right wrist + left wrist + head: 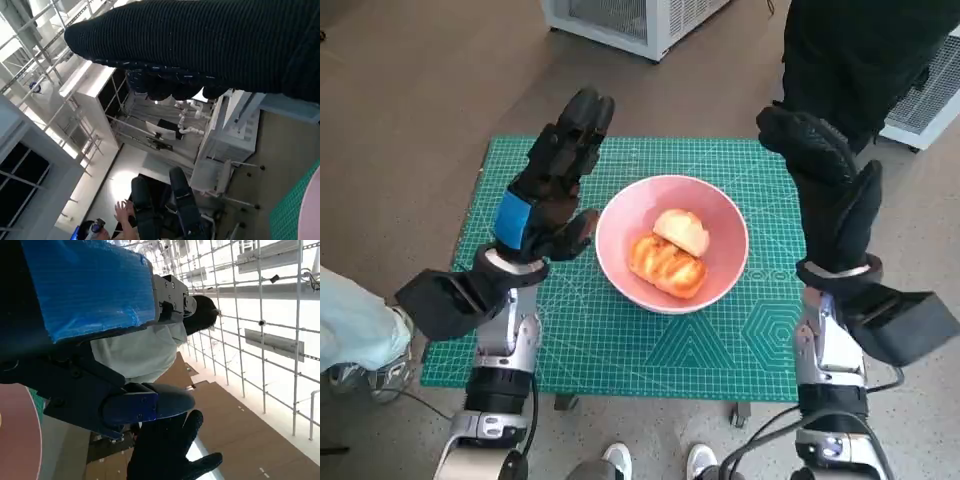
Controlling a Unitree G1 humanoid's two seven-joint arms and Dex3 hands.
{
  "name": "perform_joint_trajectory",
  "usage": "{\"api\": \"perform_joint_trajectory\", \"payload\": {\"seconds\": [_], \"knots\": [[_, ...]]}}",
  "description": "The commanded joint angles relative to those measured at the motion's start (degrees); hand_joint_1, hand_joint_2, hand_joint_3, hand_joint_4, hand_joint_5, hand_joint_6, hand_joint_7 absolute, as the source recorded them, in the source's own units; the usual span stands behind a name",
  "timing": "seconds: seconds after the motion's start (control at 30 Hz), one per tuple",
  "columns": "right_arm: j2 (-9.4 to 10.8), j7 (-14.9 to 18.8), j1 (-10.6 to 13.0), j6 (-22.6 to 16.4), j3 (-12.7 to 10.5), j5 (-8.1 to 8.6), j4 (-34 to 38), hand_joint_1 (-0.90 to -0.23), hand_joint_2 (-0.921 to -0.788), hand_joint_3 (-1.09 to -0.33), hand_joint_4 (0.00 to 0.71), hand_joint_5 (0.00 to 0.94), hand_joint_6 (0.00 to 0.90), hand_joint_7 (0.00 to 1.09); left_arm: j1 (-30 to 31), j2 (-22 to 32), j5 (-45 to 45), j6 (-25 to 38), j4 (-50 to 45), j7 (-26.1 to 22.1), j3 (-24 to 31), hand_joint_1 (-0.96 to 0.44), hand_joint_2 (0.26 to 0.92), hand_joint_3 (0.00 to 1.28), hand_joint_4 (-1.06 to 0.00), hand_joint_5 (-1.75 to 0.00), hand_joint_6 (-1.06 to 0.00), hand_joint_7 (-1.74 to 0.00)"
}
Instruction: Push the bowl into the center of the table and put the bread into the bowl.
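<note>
A pink bowl (724, 262) sits near the middle of the green cutting mat (600, 340). Inside it lie two pieces of bread (668, 262), one golden and ridged, one paler resting on it. My left hand (552, 185) is raised just left of the bowl, fingers extended upward, holding nothing. My right hand (828, 190) is raised to the right of the bowl, fingers straight, also empty. The left wrist view shows the blue-taped left hand (90, 300), a sliver of the bowl's rim (20, 440) and the gloved right hand (167, 450). The right wrist view shows the glove (210, 45).
A person in dark clothes (860, 50) stands at the far right of the table. A white cabinet (630, 20) stands beyond the table. Another person's light trouser leg (350, 325) shows at the left. Shoes (655, 460) show below the table's near edge.
</note>
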Motion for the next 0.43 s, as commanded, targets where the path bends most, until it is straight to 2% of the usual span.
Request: {"api": "perform_joint_trajectory", "payload": {"seconds": [0.03, 0.43], "knots": [[-0.3, -0.6, 0.6, 1.5, 0.2, -0.74, -0.3, -0.765, -0.921, -0.775, 0.218, 0.003, 0.142, 0.47, 1.0, -0.2, -0.3, 0.6, -2.1, -0.3, -0.1, -0.75, 0.921, 0.43, -0.06, 0.0, -0.16, 0.0], [0.0, -0.3, 1.0, 2.5, 0.5, -0.19, -0.9, -0.777, -0.921, -0.752, 0.215, 0.0, 0.154, 0.46, 2.0, -0.2, 0.0, 0.8, -3.8, -0.1, -0.1, -0.73, 0.921, 0.44, -0.06, 0.0, -0.16, -0.01]]}}
